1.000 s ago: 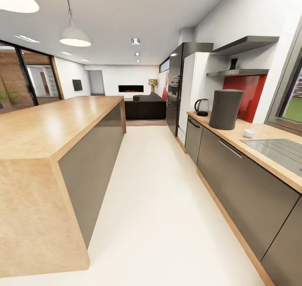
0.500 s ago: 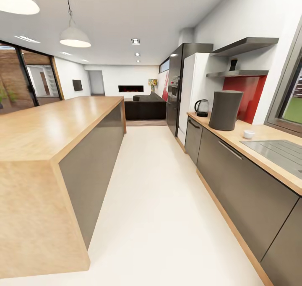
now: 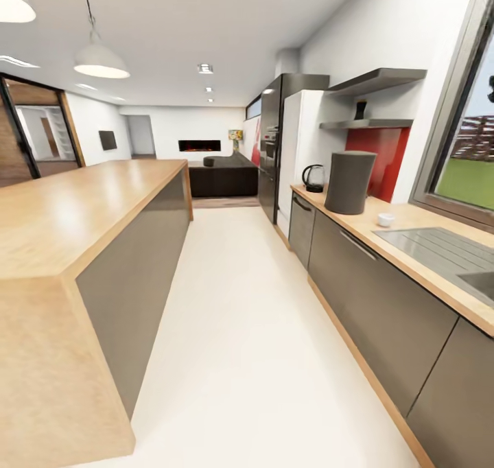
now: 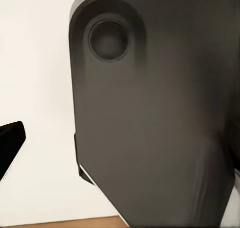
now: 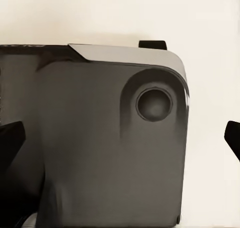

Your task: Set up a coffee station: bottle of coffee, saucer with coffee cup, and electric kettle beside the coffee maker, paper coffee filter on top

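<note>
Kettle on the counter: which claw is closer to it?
Right, probably: the kettle stands far ahead on the robot's right side; left claw and right claw both sit beside the robot's dark body.

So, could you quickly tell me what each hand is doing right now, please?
Left hand: cannot be told.
Right hand: open, holding nothing.

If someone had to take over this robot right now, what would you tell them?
Grippers: right is open, cannot tell whether left is open or shut; nothing seen held.
Things: coffee maker, electric kettle and a small white cup sit on the right countertop. A dark bottle stands on the shelf.
Done: coffee maker on the counter, kettle near it.
Left: bottle, filter, saucer, cup.
</note>
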You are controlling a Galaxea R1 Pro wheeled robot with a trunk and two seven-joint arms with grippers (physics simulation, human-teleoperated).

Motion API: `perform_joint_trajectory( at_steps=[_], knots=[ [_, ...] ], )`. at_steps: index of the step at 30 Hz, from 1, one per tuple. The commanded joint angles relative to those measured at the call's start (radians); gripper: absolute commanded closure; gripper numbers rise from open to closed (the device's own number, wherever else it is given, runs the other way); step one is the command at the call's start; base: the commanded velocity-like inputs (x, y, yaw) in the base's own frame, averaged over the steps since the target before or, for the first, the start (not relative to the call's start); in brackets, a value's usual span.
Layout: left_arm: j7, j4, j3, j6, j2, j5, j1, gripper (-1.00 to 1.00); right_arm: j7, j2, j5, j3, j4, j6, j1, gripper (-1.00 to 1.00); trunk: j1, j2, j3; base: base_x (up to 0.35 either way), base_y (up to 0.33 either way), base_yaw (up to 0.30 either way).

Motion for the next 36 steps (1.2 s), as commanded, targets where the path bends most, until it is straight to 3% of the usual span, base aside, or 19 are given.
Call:
perform_joint_trajectory(
  at_steps=[1, 36],
  knots=[
    [0.0, -0.001, 0.0, -0.001, 0.001, 0.0, 0.0, -1.0, 0.001, 0.0, 0.0, 0.0, 0.0, 0.0, -0.001, -1.0, -0.004, 0.007, 0.002, 0.0, 0.0, -0.263],
    [0.0, -0.002, 0.003, -0.002, 0.0, 0.001, 0.0, -1.0, 0.001, 0.0, 0.0, 0.0, 0.0, 0.001, -0.001, -1.0, -0.138, 0.252, 0.112, 0.0, 0.0, -0.265]
  ],
)
